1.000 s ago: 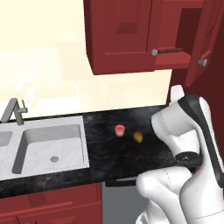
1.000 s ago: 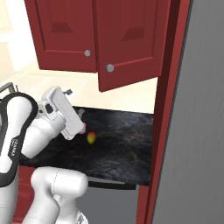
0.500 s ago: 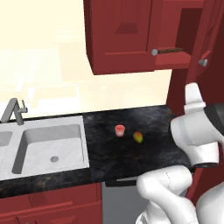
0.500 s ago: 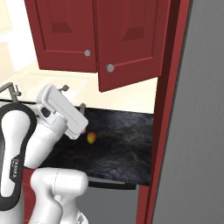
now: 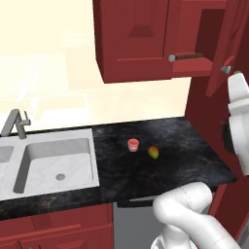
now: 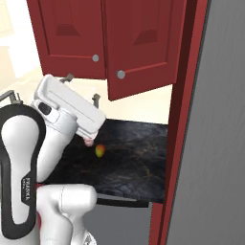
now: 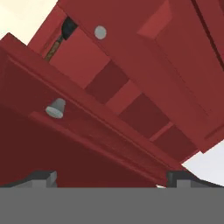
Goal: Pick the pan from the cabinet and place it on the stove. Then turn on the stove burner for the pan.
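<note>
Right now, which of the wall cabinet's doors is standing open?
The right-hand door, swung outward; the pan's wooden handle shows in the gap. The left door sits shut.

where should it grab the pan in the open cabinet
Take the pan by its slim wooden handle, the part poking out toward the cabinet opening, coming in from the open front. The pan body is hidden inside, so the handle looks like the likeliest reachable part.

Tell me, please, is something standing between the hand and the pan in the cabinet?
Yes. The pan lies inside the cabinet, its handle showing through the gap. The partly open door sits close in front of the open hand, between it and the pan.
</note>
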Available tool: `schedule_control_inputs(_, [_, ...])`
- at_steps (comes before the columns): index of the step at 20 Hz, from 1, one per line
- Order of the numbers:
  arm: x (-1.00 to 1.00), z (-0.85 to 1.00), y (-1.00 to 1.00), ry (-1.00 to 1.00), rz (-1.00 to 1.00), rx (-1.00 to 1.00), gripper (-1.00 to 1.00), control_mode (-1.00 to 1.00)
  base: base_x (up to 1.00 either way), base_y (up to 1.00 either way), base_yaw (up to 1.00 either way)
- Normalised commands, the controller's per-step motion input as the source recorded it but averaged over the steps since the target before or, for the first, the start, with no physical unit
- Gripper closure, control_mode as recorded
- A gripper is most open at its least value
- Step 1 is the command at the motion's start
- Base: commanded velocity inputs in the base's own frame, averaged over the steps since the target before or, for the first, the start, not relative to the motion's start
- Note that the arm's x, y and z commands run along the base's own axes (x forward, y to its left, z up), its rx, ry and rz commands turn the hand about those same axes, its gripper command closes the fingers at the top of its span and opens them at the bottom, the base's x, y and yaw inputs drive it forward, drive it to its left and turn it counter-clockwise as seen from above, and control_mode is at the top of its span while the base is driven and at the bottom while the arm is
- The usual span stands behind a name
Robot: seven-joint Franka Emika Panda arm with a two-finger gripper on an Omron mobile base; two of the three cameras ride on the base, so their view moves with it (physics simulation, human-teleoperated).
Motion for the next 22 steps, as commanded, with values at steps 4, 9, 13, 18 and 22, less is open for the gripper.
schedule_control_inputs(4, [-0.33, 0.60, -0.13, 0.06, -0.11, -0.26, -1.00, -1.00, 0.00, 0.00, 0.00])
schedule_control_inputs(9, [-0.13, 0.12, -0.02, 0.09, -0.17, -0.55, -1.00, -1.00, 0.00, 0.00, 0.00])
schedule_control_inputs(13, [0.04, 0.00, 0.00, 0.15, -0.23, -0.73, -1.00, -1.00, 0.00, 0.00, 0.00])
schedule_control_inputs(18, [0.18, 0.15, 0.00, 0.09, -0.22, -0.74, -1.00, -1.00, 0.00, 0.00, 0.00])
schedule_control_inputs(22, [0.21, 0.10, 0.01, 0.02, -0.16, -0.75, -1.00, -1.00, 0.00, 0.00, 0.00])
